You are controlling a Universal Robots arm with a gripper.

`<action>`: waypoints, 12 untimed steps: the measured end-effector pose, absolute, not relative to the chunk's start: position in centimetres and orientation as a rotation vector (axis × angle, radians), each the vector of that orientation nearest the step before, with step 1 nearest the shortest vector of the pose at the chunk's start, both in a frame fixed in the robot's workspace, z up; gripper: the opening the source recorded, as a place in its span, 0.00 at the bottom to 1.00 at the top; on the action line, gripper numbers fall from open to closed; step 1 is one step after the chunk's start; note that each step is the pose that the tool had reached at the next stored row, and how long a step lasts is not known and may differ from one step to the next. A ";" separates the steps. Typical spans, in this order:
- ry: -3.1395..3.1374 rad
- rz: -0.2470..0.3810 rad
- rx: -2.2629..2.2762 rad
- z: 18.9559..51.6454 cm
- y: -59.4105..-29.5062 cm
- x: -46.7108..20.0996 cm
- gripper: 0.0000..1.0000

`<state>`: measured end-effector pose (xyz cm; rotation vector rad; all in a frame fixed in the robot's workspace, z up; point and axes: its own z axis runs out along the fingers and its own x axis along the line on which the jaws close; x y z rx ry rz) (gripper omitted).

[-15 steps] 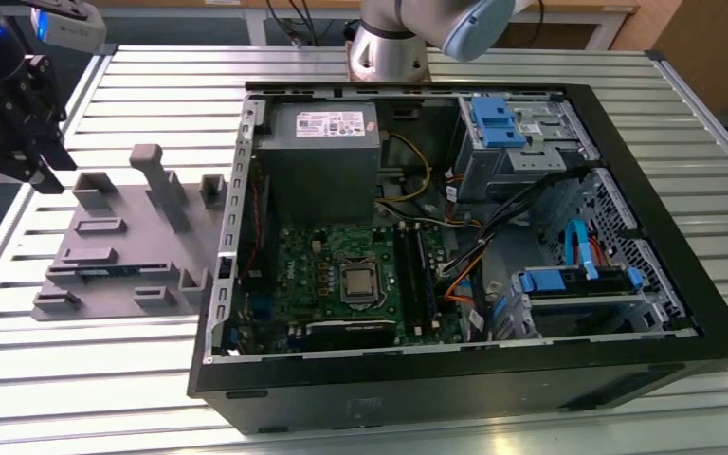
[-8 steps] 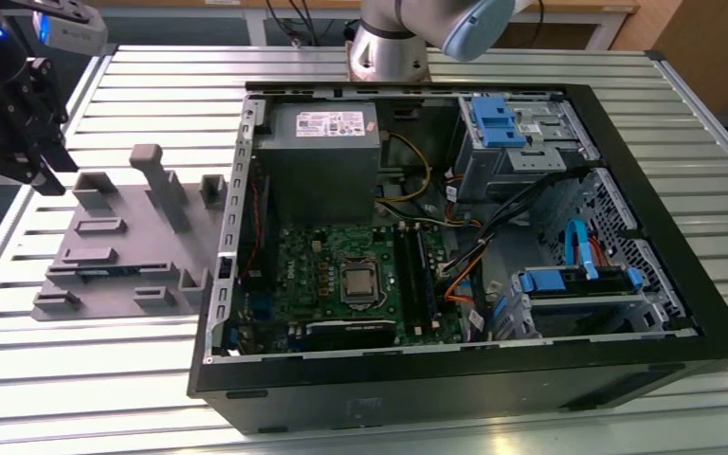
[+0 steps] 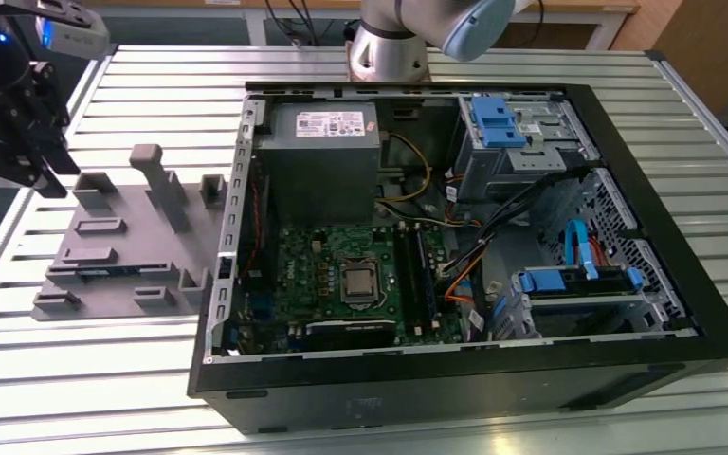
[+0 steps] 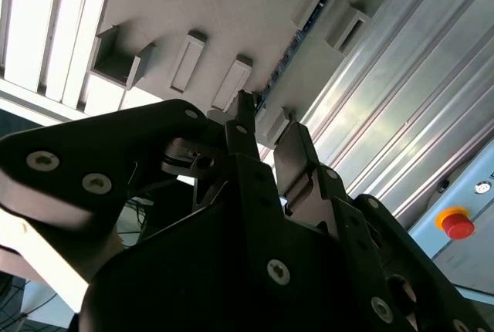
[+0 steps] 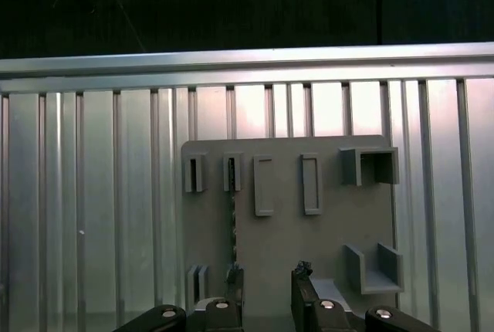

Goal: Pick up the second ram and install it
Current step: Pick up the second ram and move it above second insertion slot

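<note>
The black two-finger gripper (image 5: 268, 274) hovers over the grey plastic tray with upright posts (image 5: 285, 239). Its jaws are parted and grip nothing. The second ram, a thin blue-green circuit-board stick (image 5: 231, 224), stands on edge in a tray slot, in line with one fingertip (image 5: 235, 276). The open black computer case (image 3: 465, 379) sits beside the tray on the slatted aluminium table (image 3: 111, 360).

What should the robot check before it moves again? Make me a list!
1. The gripper is open and empty: ok.
2. The second ram stands on edge in the grey tray: ok.
3. The gripper is around the second ram: not ok, it hangs above the grey tray.
4. The computer case is open: ok.
5. The green board has a free slot: cannot tell.
</note>
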<state>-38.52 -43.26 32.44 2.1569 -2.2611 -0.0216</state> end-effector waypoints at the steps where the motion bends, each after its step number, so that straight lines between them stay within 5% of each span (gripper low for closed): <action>1: -2.261 -0.022 2.157 32.4 -43.3 -38.5 0.38; 12: -2.261 -0.021 2.157 31.9 -43.3 -38.5 0.38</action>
